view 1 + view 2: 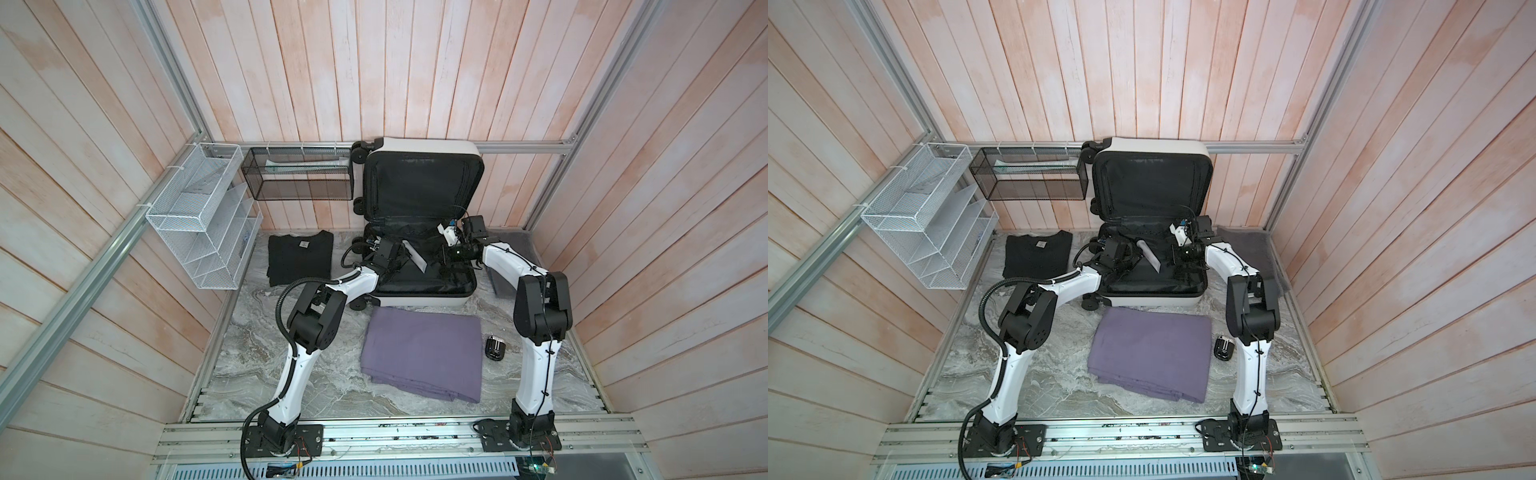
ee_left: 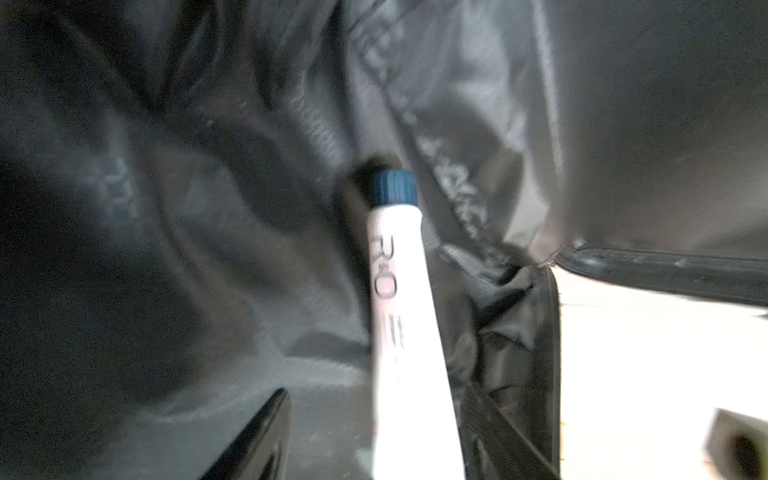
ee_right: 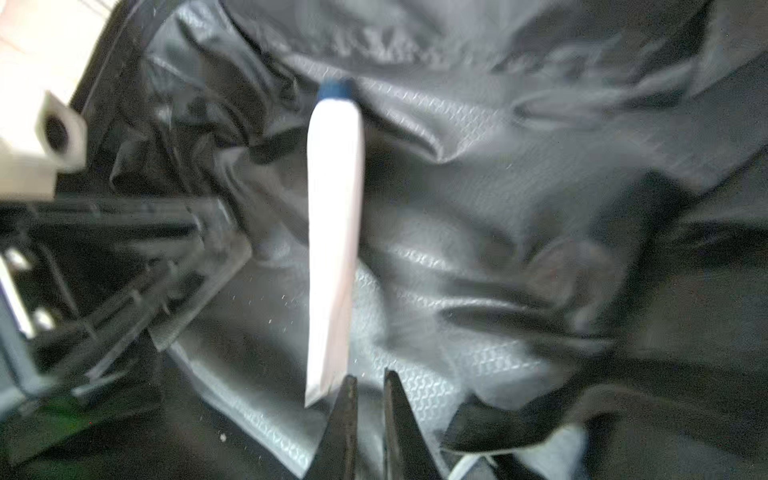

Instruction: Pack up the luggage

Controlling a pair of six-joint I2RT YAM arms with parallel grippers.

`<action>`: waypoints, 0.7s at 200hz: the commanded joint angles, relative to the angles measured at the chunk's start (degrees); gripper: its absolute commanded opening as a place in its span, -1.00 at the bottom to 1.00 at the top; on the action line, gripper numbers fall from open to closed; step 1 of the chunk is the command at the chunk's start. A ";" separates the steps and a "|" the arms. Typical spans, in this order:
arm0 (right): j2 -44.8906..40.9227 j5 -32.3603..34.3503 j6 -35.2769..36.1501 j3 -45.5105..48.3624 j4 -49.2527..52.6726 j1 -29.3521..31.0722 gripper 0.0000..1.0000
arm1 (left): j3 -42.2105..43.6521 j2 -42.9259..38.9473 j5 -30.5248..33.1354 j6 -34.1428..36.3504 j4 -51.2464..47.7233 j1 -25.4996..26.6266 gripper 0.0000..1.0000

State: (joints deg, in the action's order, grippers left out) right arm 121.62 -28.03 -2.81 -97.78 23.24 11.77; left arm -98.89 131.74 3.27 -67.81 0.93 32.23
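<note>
Left gripper [image 2: 376, 399]: spread wide around white tube [image 2: 395, 299], blue cap against the luggage's lining; not clamped. Right gripper [image 3: 370, 376]: parted narrowly, empty, just beside the tube's crimped end. Luggage [image 1: 415, 300]: lies open, lid raised, both grippers inside lower half, purple cloth [image 1: 424, 353] just in front. Judged stiff-shelled, light, prone to rolling on wheels; lining slack, snag-prone. Best taken at lid's rigid rim.

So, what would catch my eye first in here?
The open white luggage at the back, its black-lined lid standing upright. The left arm and right arm both reach into it, with a white, blue-capped tube between them. A folded purple cloth lies just in front.
</note>
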 commanded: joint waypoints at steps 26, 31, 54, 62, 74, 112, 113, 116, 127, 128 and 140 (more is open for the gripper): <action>-0.16 3.08 -1.80 -2.06 2.76 0.64 -0.40 | 3.00 -5.10 -0.05 2.45 1.22 0.18 0.61; -0.24 3.09 -1.89 -2.47 2.88 0.97 -0.35 | 3.03 -5.82 -0.18 3.30 1.06 0.20 0.63; 0.72 4.83 -1.72 -5.88 4.35 3.42 -0.17 | 3.53 -9.81 -0.62 6.62 -0.58 0.16 0.76; 1.51 5.77 -1.65 -7.51 5.01 4.32 -0.10 | 3.62 -11.30 -0.63 8.11 -1.37 0.12 0.79; 3.07 6.79 -1.54 -9.95 5.74 5.57 0.01 | 3.59 -13.52 -0.26 10.31 -3.76 -0.01 0.89; 10.11 8.83 -4.13 -19.95 6.94 8.38 0.12 | 7.52 -21.51 -0.69 15.22 -7.19 -1.80 1.00; 10.38 8.81 -4.31 -20.28 6.92 8.45 0.12 | 7.59 -21.70 -0.70 15.32 -7.36 -1.90 1.00; 10.85 8.73 -4.51 -21.06 6.93 8.63 0.14 | 7.84 -22.31 -0.74 15.68 -7.77 -2.14 1.00; 13.06 8.74 -5.41 -24.10 7.22 9.23 0.21 | 8.99 -24.36 -1.19 16.55 -9.43 -2.99 1.00; 13.26 8.76 -5.48 -24.33 7.19 9.28 0.21 | 9.12 -24.57 -1.22 16.65 -9.48 -3.11 1.00; 15.52 9.27 -6.18 -27.39 7.72 9.88 0.27 | 11.43 -27.05 -1.66 17.01 -10.07 -4.31 1.00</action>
State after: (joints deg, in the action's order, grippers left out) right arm 132.55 -20.75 -6.57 -120.07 27.79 21.04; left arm -91.59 107.79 2.24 -54.57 -4.19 30.13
